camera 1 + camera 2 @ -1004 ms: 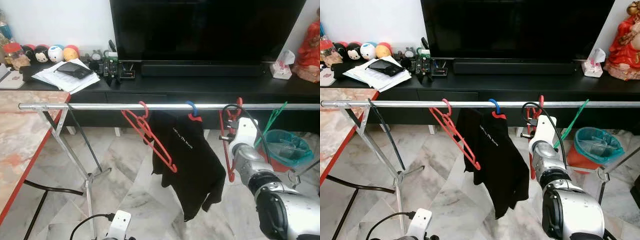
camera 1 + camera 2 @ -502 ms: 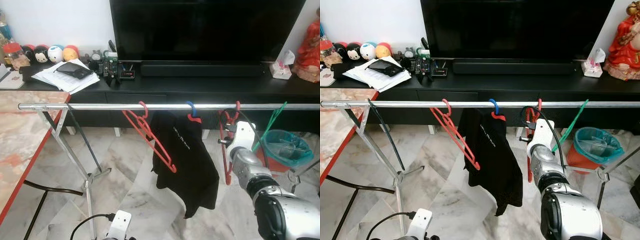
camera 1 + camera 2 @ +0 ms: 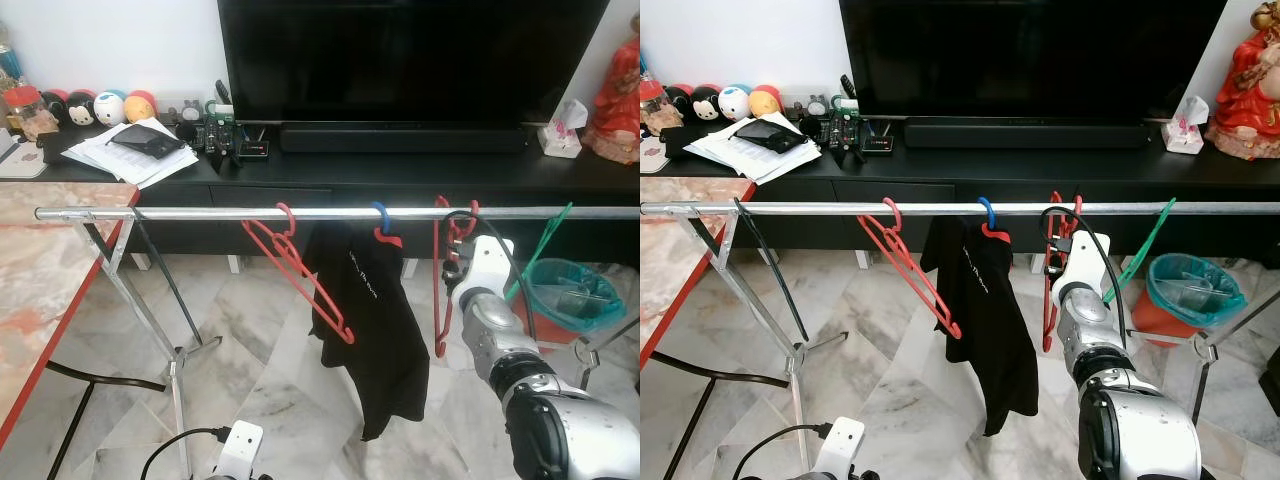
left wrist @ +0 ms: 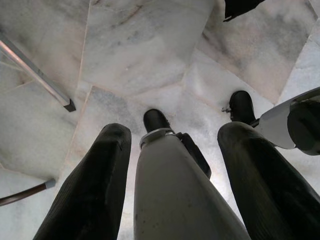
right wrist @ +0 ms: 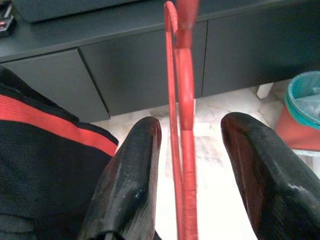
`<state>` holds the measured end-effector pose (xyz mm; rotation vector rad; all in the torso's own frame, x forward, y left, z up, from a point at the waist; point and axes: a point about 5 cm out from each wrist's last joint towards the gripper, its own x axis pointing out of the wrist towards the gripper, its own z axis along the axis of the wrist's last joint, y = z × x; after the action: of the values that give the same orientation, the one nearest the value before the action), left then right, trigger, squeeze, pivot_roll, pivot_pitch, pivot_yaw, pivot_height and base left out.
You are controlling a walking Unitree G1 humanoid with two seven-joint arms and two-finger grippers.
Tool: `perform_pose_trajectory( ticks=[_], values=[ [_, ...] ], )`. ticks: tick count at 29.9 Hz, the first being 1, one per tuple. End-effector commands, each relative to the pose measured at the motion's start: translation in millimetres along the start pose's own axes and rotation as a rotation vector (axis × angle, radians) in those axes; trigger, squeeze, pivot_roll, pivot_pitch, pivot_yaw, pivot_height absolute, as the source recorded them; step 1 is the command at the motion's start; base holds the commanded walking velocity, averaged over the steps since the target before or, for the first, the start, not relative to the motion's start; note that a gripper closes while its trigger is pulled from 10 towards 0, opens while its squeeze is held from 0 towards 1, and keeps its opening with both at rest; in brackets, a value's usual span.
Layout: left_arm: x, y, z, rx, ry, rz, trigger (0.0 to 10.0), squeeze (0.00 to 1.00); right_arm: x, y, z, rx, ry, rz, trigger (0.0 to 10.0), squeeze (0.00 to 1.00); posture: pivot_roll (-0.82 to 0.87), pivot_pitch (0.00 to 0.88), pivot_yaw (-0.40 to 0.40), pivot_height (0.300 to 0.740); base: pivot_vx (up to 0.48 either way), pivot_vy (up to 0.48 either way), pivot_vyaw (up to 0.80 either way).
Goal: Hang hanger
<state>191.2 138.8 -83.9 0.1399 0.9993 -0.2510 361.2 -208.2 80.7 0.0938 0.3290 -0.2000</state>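
A: Four hangers sit on the rail [image 3: 200,213], counting from the left of the right gripper [image 5: 187,165]: an empty red hanger [image 3: 298,270] tilted askew, well off to its left; then a blue-hooked hanger [image 3: 381,222] carrying a black shirt [image 3: 375,320], just beside it on the left.

B: And the one the task is about?

A: The red hanger [image 5: 181,115] hangs edge-on between the gripper's fingers [image 5: 131,175], its hook over the rail above. The fingers are spread, with a gap on each side, so I judge the rail bears its weight and the hanging looks done.

B: Anything to the gripper's right?

A: A green hanger [image 3: 540,245], slanted, near it. The left gripper [image 4: 172,185] hangs idle, spread, over the marble floor [image 4: 140,55].
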Motion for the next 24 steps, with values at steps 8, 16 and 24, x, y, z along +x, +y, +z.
perform_pose_trajectory(
  ticks=[8, 16, 24],
  values=[
    [-0.1, 0.0, -2, 0.016, 0.017, 0.0, 10.0, 0.0, -12.9, -1.8, -2, 0.037, -0.245, 0.013, 10.0, 1.0, 0.0, 0.0, -0.012, 0.74, 0.0, 0.0, 0.0],
    [-0.3, -0.3, -4, 0.018, 0.021, 0.0, 10.0, 0.0, -40.5, -9.1, -32, -0.008, -0.365, 0.007, 10.0, 0.0, -0.01, 0.0, -0.015, 0.74, 0.0, 0.0, 0.0],
    [-0.3, -1.1, -5, 0.024, 0.021, -0.003, 10.0, 0.0, -66.2, -17.5, -89, -0.068, -0.215, 0.006, 10.0, 0.0, -0.01, 0.0, -0.023, 0.74, 0.0, 0.0, 0.0]
  ],
)
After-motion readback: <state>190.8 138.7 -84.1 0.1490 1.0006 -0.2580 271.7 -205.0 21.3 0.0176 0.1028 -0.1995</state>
